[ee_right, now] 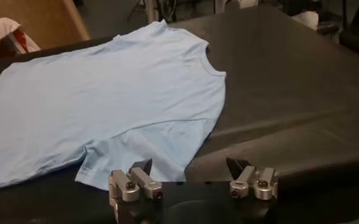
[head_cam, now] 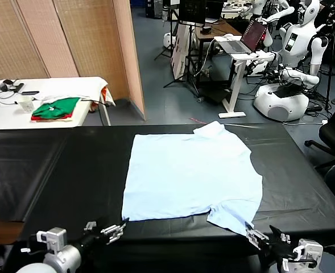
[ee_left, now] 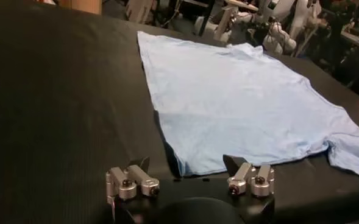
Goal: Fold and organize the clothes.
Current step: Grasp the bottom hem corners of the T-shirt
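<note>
Blue shirt flat mid-table | left claw spread | right claw spread, near sleeve

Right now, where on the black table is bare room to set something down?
Bare table runs wide left of the shirt, and a narrower strip lies right of it. The near edge is crowded: the left gripper and right gripper hover there, jaws open.

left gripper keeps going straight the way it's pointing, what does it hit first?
Probably the shirt. The left gripper sits open at the near table edge, aimed across the black table, and the shirt's near-left corner lies just ahead between its fingers. If it runs low, the tabletop may come first; depth is unclear.
</note>
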